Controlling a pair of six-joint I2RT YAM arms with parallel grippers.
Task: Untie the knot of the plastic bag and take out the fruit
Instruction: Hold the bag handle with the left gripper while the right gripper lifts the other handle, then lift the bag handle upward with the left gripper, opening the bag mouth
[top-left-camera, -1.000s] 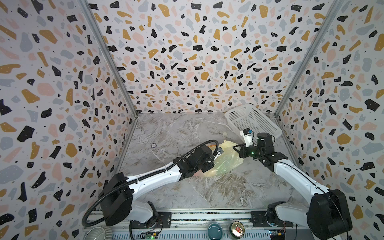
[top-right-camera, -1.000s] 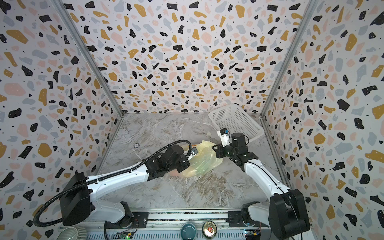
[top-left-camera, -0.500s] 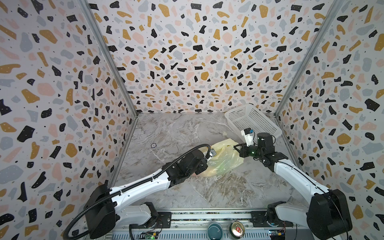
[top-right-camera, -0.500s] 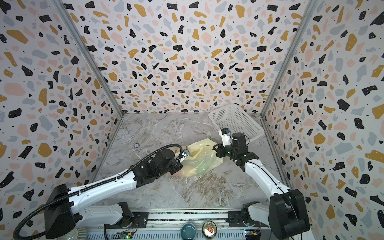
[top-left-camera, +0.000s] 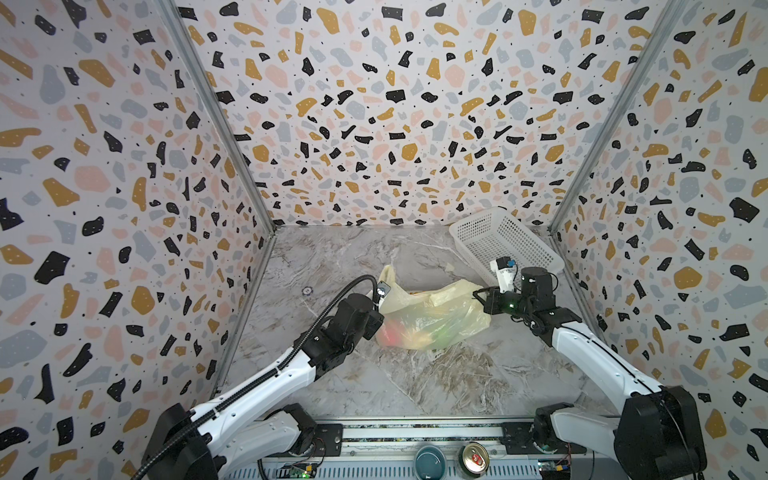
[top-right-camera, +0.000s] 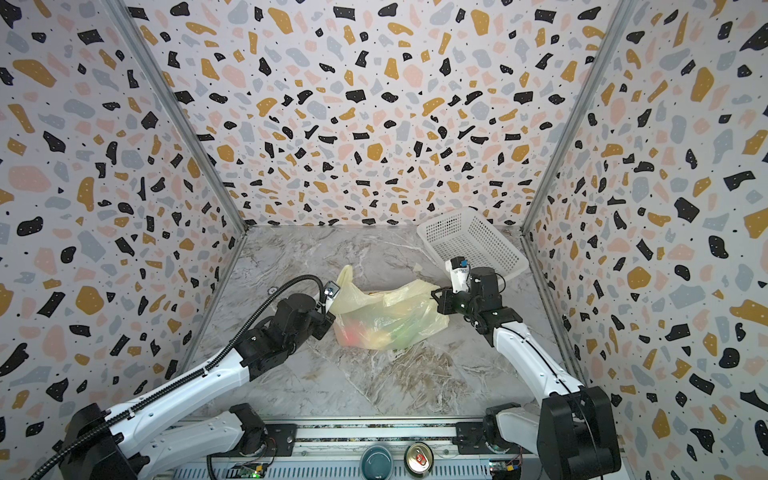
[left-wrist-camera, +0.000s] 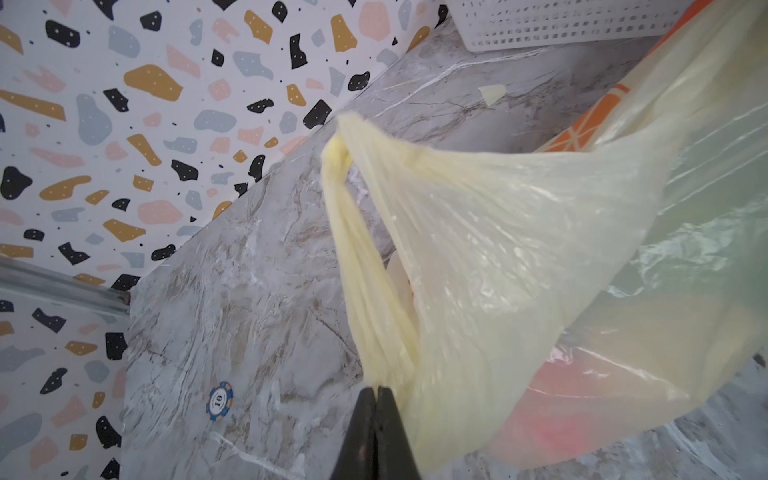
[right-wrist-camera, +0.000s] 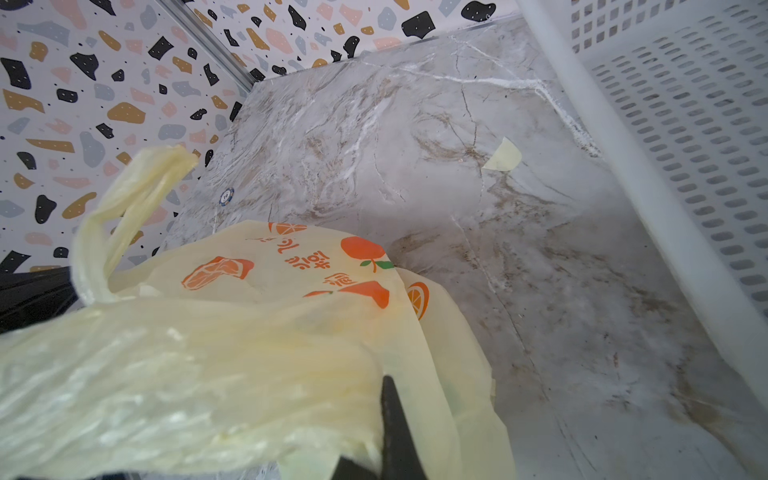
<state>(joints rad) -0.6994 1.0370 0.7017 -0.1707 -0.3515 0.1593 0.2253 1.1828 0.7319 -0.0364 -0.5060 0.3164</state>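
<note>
At opposite ends of the plastic bag, the left hand and right hand pinch it, fully closed.

A robot test cell in a lab — not a home or a shop. Three upright panels printed with terrazzo flecks box in a marble-look worktop, joined by bare metal corner posts. Along the worktop's front edge a metal rail carries the bases of two white-and-black robot arms, with exposed circuit boards and loose cabling — plain rig hardware.
</note>
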